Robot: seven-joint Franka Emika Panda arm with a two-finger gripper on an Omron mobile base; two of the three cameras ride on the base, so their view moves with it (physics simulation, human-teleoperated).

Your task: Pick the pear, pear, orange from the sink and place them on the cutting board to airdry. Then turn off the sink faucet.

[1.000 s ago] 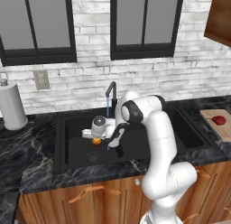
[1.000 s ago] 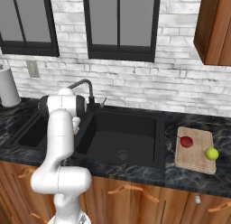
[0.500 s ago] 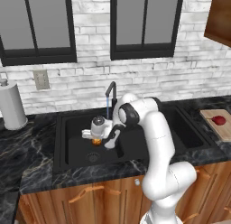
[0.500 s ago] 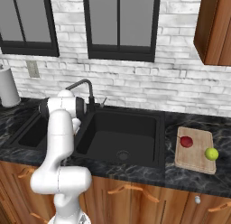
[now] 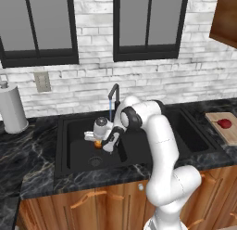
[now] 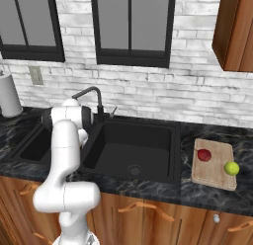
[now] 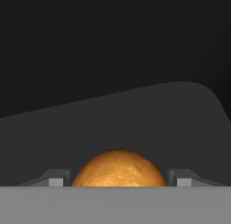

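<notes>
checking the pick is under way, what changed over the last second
The tool has narrowed its jaws around the orange in the left basin of the sink; whether the grip is firm yet cannot be told. The arm barely shifted. The apple and the lime stayed on the cutting board.

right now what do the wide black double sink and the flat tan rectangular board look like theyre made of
Wide black double-basin sink: looks like matte composite or coated metal, since it shows an even dull black with no glare; which one is unclear. Flat tan rectangular cutting board: looks like light unglossed wood, with a pale tan face and a darker edge.
</notes>
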